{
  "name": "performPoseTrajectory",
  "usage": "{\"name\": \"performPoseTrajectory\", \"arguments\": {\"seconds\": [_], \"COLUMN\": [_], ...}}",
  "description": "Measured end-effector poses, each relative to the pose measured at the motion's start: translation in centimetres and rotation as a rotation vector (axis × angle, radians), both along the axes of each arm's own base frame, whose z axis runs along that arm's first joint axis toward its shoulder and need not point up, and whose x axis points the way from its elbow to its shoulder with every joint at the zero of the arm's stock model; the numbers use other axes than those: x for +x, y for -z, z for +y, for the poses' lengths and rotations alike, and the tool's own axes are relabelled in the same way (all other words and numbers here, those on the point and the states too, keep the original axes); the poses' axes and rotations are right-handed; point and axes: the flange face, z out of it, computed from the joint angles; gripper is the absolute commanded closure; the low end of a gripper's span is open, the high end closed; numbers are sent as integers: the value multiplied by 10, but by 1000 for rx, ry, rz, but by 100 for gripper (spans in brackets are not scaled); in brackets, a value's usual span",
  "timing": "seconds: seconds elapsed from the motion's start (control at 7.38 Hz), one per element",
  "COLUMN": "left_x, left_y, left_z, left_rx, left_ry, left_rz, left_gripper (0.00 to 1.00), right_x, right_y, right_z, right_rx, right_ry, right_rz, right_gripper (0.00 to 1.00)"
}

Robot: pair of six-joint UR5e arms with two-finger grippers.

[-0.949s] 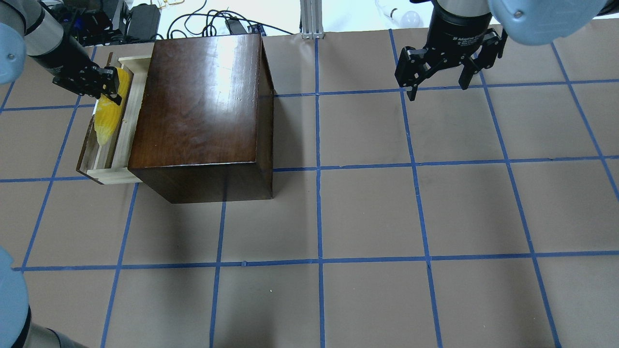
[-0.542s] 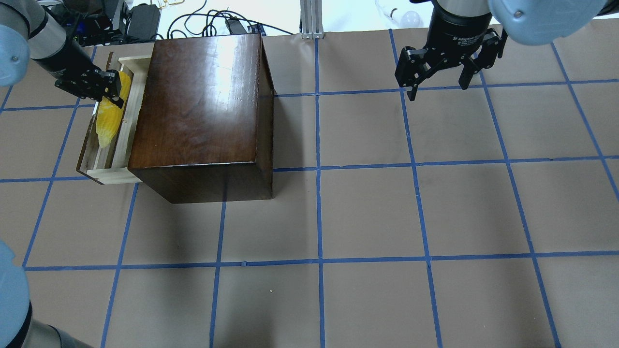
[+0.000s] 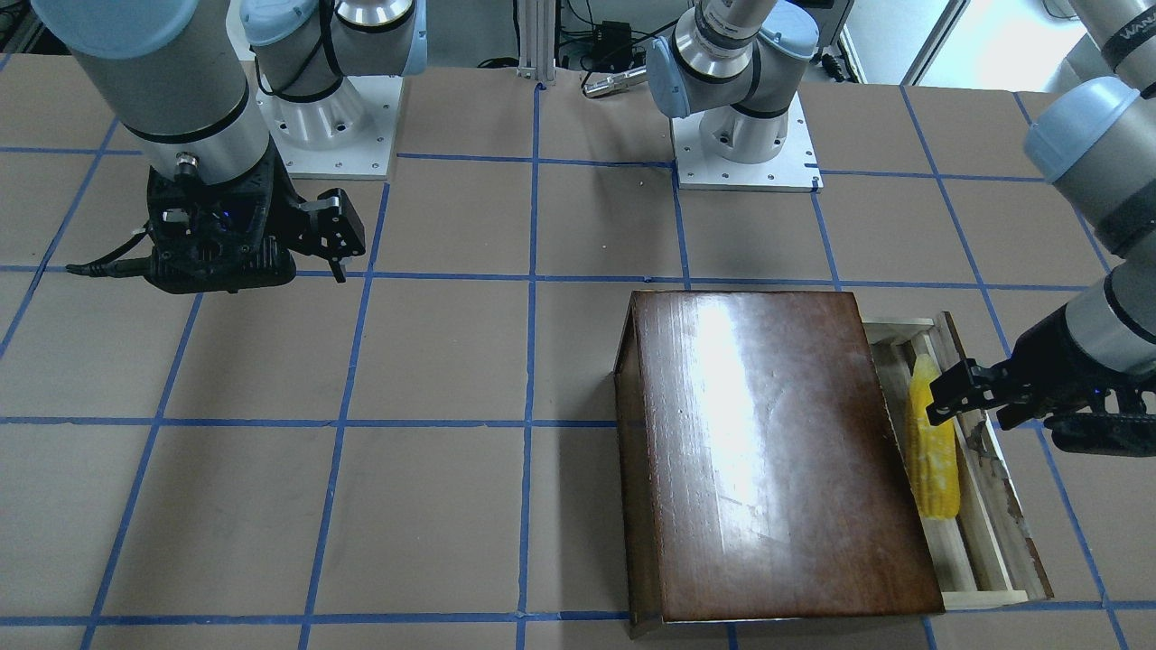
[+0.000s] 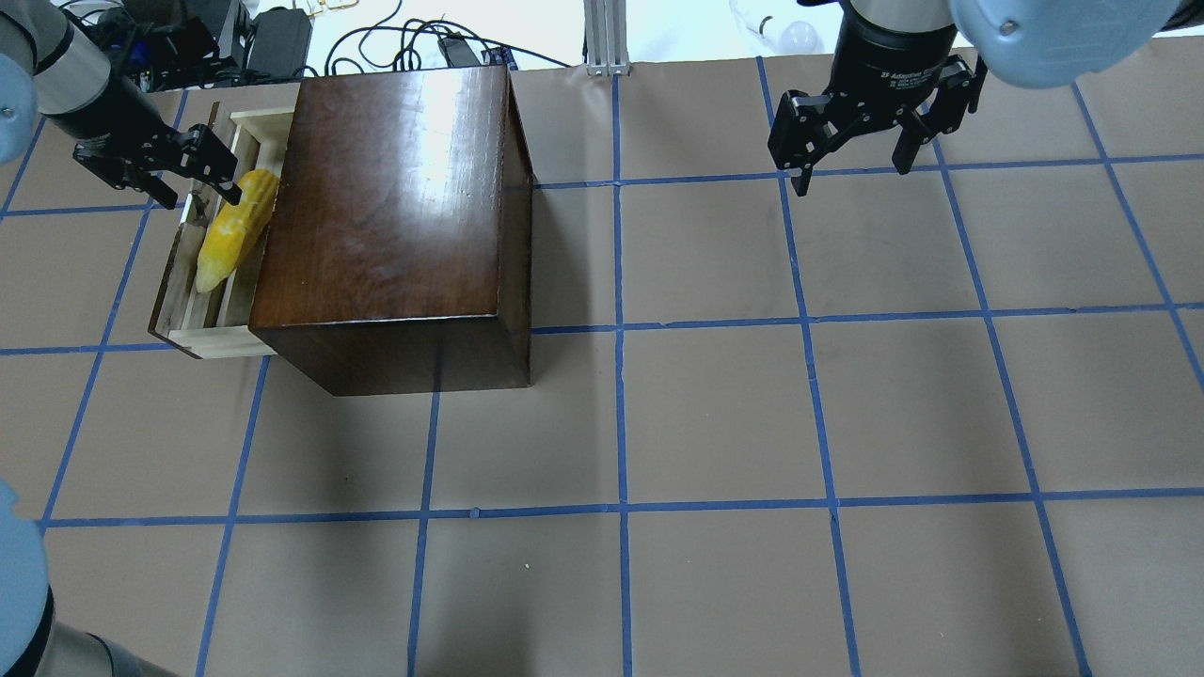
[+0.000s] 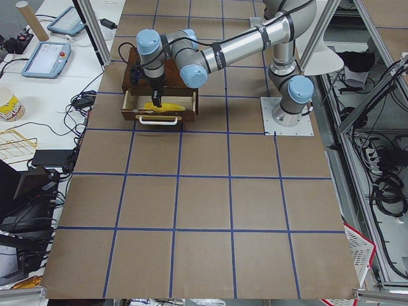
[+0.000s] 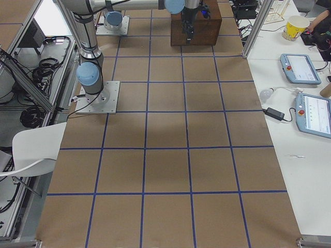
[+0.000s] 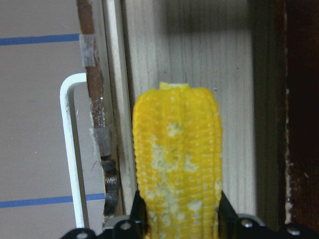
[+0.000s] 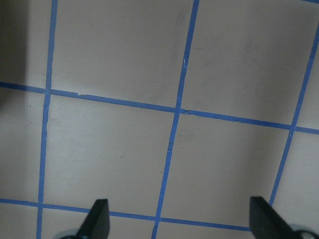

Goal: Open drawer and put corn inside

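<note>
Drawer [image 4: 212,340] was out of box [image 4: 395,197], corn [image 4: 233,230] lay inside, so task looked done. L gripper [image 4: 199,193] hung spread beside box, gripping nothing; R gripper [image 4: 854,174] wide, empty, well clear of box.

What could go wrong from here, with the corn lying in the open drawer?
1. The left gripper is open, but its fingers flank the corn toward its thinner end; a crooked retreat could drag it out of the drawer.
2. The corn lies slanted, thick end by the box edge; if it sits high, closing the drawer might jam it.
</note>
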Motion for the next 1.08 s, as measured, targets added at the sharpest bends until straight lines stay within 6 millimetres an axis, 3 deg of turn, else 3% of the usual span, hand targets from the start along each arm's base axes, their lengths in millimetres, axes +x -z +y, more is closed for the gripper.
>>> {"name": "performPoseTrajectory", "arguments": {"seconds": [0.41, 0.68, 0.81, 1.08], "left_x": [-2, -19, -34, -93], "left_y": [-18, -47, -65, -98], "left_z": [5, 17, 26, 48], "left_rx": [-12, -24, -40, -59], "left_ry": [-2, 9, 25, 43], "left_rz": [-3, -7, -11, -12], "left_gripper": [12, 3, 1, 0], "right_x": [0, 0, 0, 0], "right_y": [0, 0, 0, 0], "right_z": [0, 0, 0, 0], "right_rx": [0, 1, 0, 0], "right_ry": [0, 0, 0, -1], "right_rz": [0, 0, 0, 0], "right_gripper": [0, 0, 0, 0]}}
